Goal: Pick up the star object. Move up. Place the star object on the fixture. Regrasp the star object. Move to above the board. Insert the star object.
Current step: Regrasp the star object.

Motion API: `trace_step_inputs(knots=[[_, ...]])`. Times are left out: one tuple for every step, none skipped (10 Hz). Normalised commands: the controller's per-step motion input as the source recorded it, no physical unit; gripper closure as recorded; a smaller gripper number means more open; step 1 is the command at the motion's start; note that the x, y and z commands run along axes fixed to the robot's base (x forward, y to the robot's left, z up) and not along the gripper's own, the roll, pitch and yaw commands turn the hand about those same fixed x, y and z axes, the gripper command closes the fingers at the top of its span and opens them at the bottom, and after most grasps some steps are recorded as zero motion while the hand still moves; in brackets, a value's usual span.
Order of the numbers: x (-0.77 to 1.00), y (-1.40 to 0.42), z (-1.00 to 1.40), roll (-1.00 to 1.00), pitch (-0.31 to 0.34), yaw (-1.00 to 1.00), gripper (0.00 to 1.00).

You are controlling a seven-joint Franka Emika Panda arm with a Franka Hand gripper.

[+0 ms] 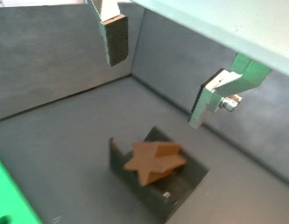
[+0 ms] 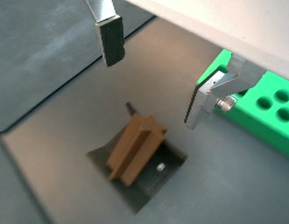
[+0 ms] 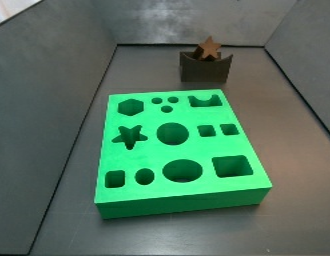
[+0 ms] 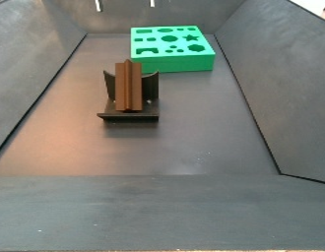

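Hovering tool (image 2: pixel 153 74) open, star object (image 2: pixel 137 149) on fixture (image 2: pixel 158 173)

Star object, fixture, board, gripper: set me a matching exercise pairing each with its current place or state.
Things:
1. star object
2. fixture
3. board
4. gripper

States:
A. bright green slab, all its cut-outs unfilled
B. open, nothing between its fingers, above the fixture
C. brown, standing on edge in the fixture
D. dark bracket on the floor, apart from the board

Pairs: 1-C, 2-D, 3-A, 4-B
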Motion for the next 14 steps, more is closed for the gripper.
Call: trace_step_inputs(knots=[[0.02,-0.02,-0.01,1.0,0.02,0.04,0.0],[0.03,-0.02,-0.01,1.0,0.027,0.04,0.0],[0.05,-0.03,-0.01,1.0,0.041,0.05,0.0],[0.07,-0.03,-0.01,1.0,0.059,0.05,0.0],[0.08,-0.03,-0.01,1.0,0.078,0.06,0.0],[0.09,-0.03,-0.01,1.0,0.101,0.07,0.0],[0.1,-0.04,-0.02,1.0,0.125,0.09,0.0],[0.1,-0.04,-0.02,1.0,0.16,0.13,0.0],[0.1,-0.04,-0.02,0.82,0.157,0.14,0.0],[0.1,-0.05,-0.02,0.57,0.133,0.17,0.0],[0.1,-0.04,-0.02,0.39,0.114,0.18,0.0],[0.09,-0.03,-0.01,0.27,0.089,0.18,0.0],[0.08,-0.03,-0.01,0.21,0.056,0.18,0.0],[0.03,0.07,-1.0,0.09,0.099,0.12,0.0]])
